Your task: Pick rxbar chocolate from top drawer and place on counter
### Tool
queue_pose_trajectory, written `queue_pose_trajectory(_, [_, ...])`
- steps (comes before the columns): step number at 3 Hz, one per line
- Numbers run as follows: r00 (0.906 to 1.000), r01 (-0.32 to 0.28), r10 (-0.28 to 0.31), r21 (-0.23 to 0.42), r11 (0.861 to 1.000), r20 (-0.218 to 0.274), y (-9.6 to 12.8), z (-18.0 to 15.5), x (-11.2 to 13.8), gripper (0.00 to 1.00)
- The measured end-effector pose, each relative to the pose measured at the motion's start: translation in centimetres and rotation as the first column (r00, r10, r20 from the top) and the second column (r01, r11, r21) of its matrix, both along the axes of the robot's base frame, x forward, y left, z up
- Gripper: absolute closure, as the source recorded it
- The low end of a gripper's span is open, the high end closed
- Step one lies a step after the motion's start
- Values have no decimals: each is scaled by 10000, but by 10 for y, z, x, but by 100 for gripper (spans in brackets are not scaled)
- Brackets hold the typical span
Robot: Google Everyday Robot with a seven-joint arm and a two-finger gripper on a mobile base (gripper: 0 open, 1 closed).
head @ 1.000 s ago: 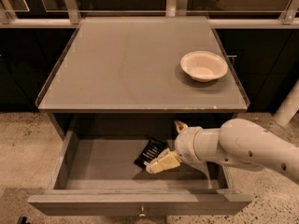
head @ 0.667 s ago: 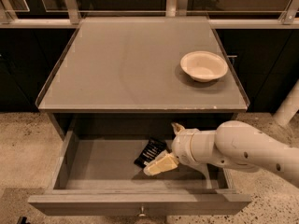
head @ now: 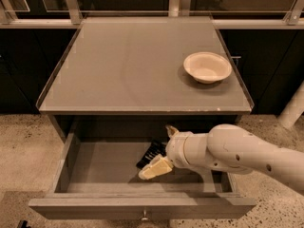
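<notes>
The top drawer is pulled open below the counter. The rxbar chocolate, a small black wrapper, lies flat on the drawer bottom right of centre, partly hidden by my arm. My gripper reaches into the drawer from the right, down at the bar. One cream finger sits in front of the bar and the other behind it, so the open jaws straddle the bar. The bar still rests on the drawer bottom.
A white bowl stands on the right side of the counter. The drawer's front panel carries a small knob. Speckled floor lies on both sides, and dark cabinets with a railing run behind the counter.
My gripper and arm have shifted a little to the left and lower over the bar. The bar and the bowl have not moved.
</notes>
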State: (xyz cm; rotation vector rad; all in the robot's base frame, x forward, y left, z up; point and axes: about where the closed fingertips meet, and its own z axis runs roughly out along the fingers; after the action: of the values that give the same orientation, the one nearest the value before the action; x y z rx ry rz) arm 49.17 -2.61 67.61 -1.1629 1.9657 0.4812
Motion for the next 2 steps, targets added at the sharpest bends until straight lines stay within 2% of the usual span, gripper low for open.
queue_pose_trajectory(1, [9999, 133, -133, -193, 9997, -4, -3, -5, 0, 0])
queue_pose_trajectory(2, [9999, 109, -110, -317, 9994, -37, 3, -22, 6, 0])
